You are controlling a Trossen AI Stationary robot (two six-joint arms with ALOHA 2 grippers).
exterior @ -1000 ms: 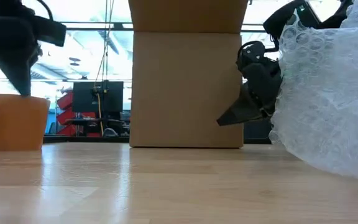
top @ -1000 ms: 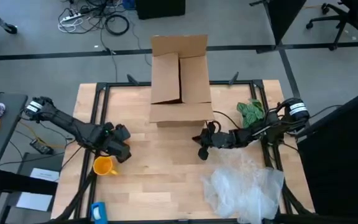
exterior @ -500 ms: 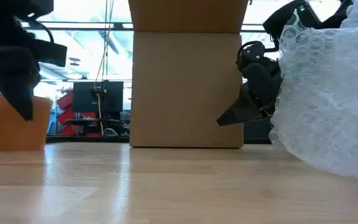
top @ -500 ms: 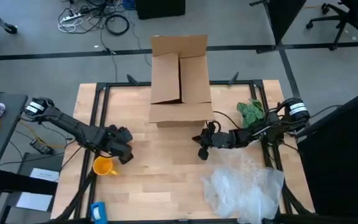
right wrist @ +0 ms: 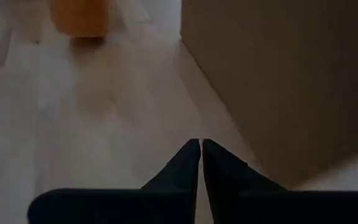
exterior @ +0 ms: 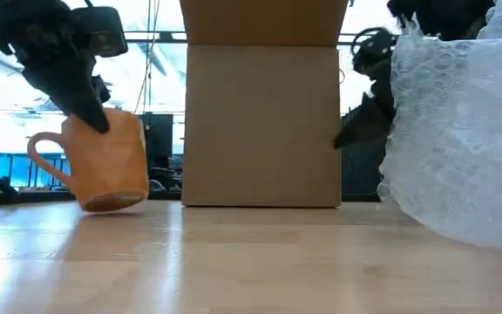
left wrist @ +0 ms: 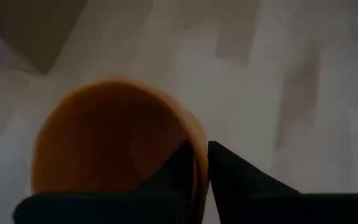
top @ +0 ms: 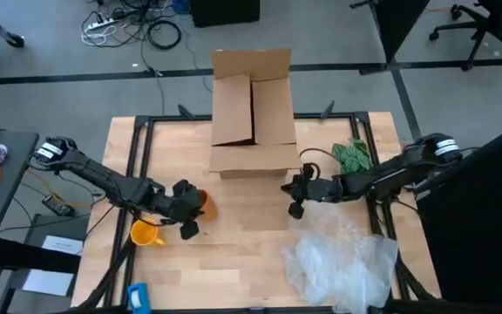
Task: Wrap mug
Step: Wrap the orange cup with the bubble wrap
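Lifted and tilted, the mug (exterior: 103, 161) now hangs from the left fingers (left wrist: 188, 165); right fingers (right wrist: 199, 155) closed, empty.

Mug (exterior: 105, 160): glossy orange glaze, smooth, soft sheen along the wall; inside (left wrist: 104, 140) same orange, duller.
Table (top: 234, 253): pale wood in butt-jointed strips, satin finish; faint reflections in low view. Dark metal frame (top: 142, 131) along far edge and sides.
Box (top: 253, 113): plain brown cardboard, matt, flaps raw-edged.
Sheet (top: 342, 262) at near right corner: clear bubble plastic, crinkled, catching light.
Left gripper (left wrist: 202, 163): matt black plastic fingers, pinching mug rim.
Right gripper (right wrist: 200, 155): same matt black, tips together.
Green leafy thing (top: 351, 155) at right edge: material unclear.
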